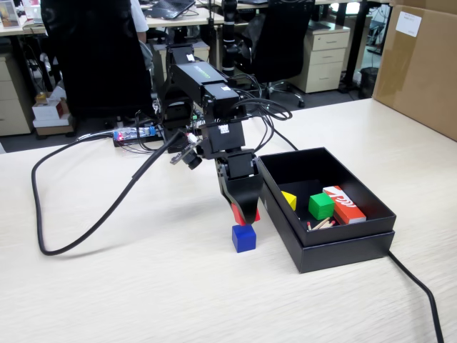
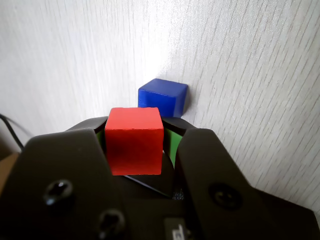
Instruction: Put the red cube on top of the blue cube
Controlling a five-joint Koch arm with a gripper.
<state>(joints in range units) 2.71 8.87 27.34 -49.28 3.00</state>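
Wood grain is running in thin pale lines all across the table (image 1: 143,286), and the top is looking smooth and light. Sitting on it is the blue cube (image 1: 243,238), a small block with flat plain faces and sharp corners. In the wrist view its top is looking a bit shiny where the light is hitting it.

The black arm (image 1: 207,100) is bending down over the table, with dark wires looping around it. A thick black cable (image 1: 93,229) is lying in a big curve on the table to the left in the fixed view.

The gripper (image 1: 244,214) is pointing down, and its black plastic fingers (image 2: 60,165) are squeezing the red cube (image 2: 135,141) between them. The fingers are open only as wide as that cube, one pressing on each side. A bit of green is peeking out behind the red cube in the wrist view. The red cube is matte and plain, with square faces like the blue one.

The red cube is hanging in the air just above the blue cube, a little toward the box side in the fixed view. I cannot tell if the two cubes are touching.

To the right, a black box (image 1: 343,246) with low walls is sitting open. Inside it are lying a green cube (image 1: 321,206), a yellow piece (image 1: 289,200), a long red-orange and white box (image 1: 344,204) and some thin sticks (image 1: 321,224).
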